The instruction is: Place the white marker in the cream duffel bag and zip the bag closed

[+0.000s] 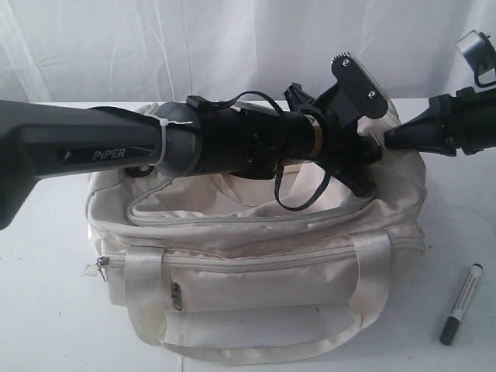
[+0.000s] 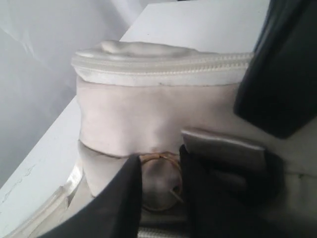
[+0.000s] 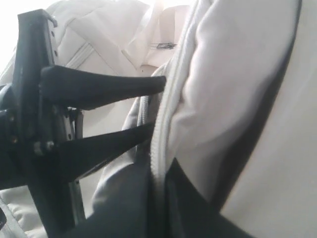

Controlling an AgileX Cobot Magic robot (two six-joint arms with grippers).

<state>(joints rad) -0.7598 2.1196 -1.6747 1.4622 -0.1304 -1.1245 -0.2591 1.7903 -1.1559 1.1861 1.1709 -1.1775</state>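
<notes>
Marker check from the exterior view: the white marker (image 1: 463, 304) lies on the white table (image 1: 46, 310), outside the cream duffel bag (image 1: 256, 271) and apart from its right front corner, dark cap pointing toward the camera. The left arm, lettered PIPER, stretches across the bag's top, and the left gripper (image 1: 370, 149) sits at the bag's right end. The right gripper (image 1: 390, 139) comes in from the right, its narrow tip against that same end. Over to the left wrist view: 2 dark fingers (image 2: 124, 198) stand apart with a thin gold ring (image 2: 158, 155) between them, though whether the pads press it I cannot tell. Beyond them is the bag's cream end panel with its zipper (image 2: 173, 64) running along the top edge. Now the right wrist view: the left gripper (image 3: 157, 106) shows from the side, both black fingers spread and reaching to the zipper seam (image 3: 161, 148). Close to the lens, the right gripper (image 3: 158, 213) looks pinched together on the bag's fabric, with the zipper line running down between its 2 dark fingers.
</notes>
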